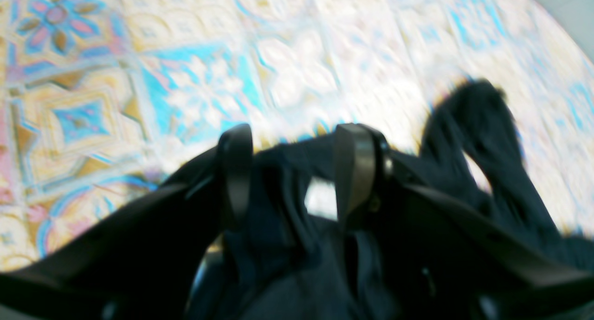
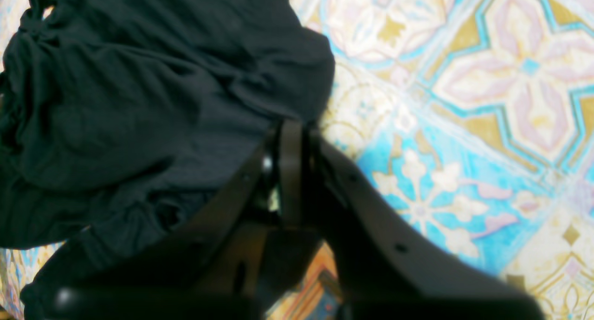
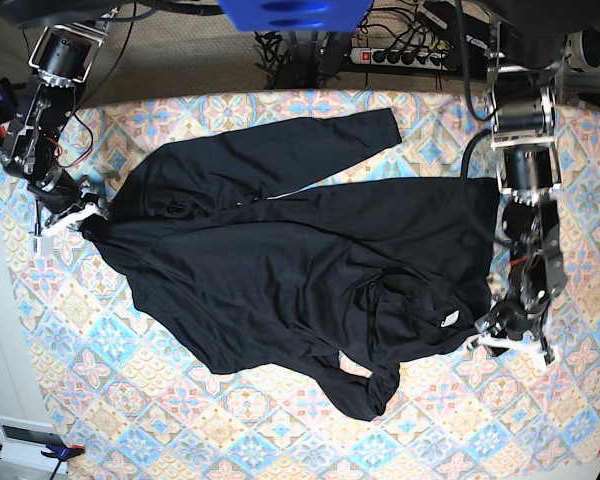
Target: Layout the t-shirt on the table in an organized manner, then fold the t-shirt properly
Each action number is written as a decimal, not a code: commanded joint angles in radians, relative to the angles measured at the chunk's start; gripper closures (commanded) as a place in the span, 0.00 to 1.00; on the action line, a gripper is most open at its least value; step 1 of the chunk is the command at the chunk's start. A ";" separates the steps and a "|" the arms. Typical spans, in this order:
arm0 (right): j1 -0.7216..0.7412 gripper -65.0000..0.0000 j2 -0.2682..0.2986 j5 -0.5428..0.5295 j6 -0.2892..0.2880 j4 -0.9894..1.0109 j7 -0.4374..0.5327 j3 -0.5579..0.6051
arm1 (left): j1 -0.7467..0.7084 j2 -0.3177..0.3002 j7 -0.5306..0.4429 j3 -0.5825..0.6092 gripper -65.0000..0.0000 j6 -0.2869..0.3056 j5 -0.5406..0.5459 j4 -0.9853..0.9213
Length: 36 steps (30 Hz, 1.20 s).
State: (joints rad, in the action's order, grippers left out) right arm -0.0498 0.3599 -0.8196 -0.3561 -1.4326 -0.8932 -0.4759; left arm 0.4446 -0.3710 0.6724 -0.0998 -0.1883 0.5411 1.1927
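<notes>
The black t-shirt [image 3: 280, 250] lies spread but wrinkled across the patterned table [image 3: 230, 430], one long sleeve pointing to the back right and the other bunched near the front. My left gripper [image 3: 505, 335] is at the shirt's right edge. In the left wrist view its fingers [image 1: 352, 167] stand apart, open [image 1: 294, 134], with loose t-shirt cloth [image 1: 478, 125] lying between and under them. My right gripper [image 3: 75, 212] is at the shirt's far left corner. In the right wrist view [image 2: 291, 125] it is shut on the edge of the t-shirt [image 2: 139, 102].
A white label [image 3: 448, 320] shows on the cloth near the left gripper. A power strip [image 3: 410, 55] and cables lie behind the table's back edge. A small white device [image 3: 25, 440] sits off the front left corner. Bare tablecloth [image 2: 464, 125] surrounds the shirt.
</notes>
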 commanded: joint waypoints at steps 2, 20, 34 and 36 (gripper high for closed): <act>0.015 1.00 0.021 -0.017 -0.004 -0.015 0.019 -0.007 | -0.036 -0.032 0.007 -0.008 0.56 -0.001 0.030 0.114; 0.074 1.00 0.021 -0.019 -0.004 -0.013 0.019 0.055 | -0.336 -0.026 0.031 -0.007 0.56 -0.001 0.047 0.263; 0.072 1.00 0.021 -0.019 -0.004 -0.020 0.019 0.055 | -0.290 -0.047 0.022 0.122 0.56 -0.001 0.040 0.224; 0.072 1.00 0.021 -0.019 -0.004 -0.020 0.019 0.055 | -0.258 -0.039 0.020 0.117 0.56 -0.001 0.040 0.174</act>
State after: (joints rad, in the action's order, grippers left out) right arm 0.0067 0.3630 -0.8192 -0.3550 -1.4330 -0.8940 -0.4152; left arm 0.1669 -0.3939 0.7074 0.0261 -0.1909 0.5800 1.3537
